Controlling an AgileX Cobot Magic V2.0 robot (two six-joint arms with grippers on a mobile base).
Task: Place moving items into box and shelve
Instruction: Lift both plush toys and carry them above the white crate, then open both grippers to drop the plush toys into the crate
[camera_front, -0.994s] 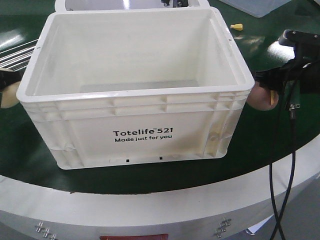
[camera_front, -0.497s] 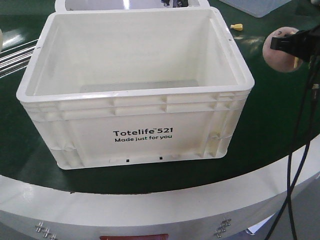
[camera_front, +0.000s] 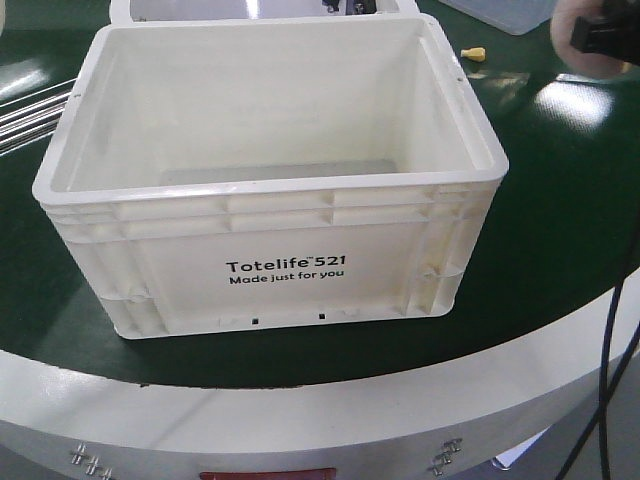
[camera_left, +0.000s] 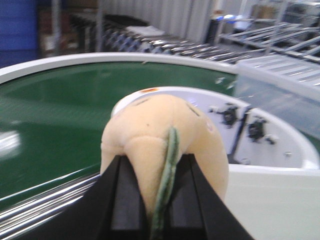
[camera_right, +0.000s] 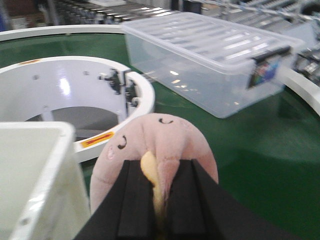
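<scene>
Jaws aloft w/ cream ball (camera_left: 150, 132), pink ball (camera_right: 167, 137)

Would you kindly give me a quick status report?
Left claw shut on cream ball. Right claw shut on pink ball. Box open, neither ball inside.

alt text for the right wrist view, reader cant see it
The right gripper pinches a dusty pink ball with a yellowish edge above a green conveyor. A white crate's corner sits lower left; a clear lidded bin lies behind.
</scene>
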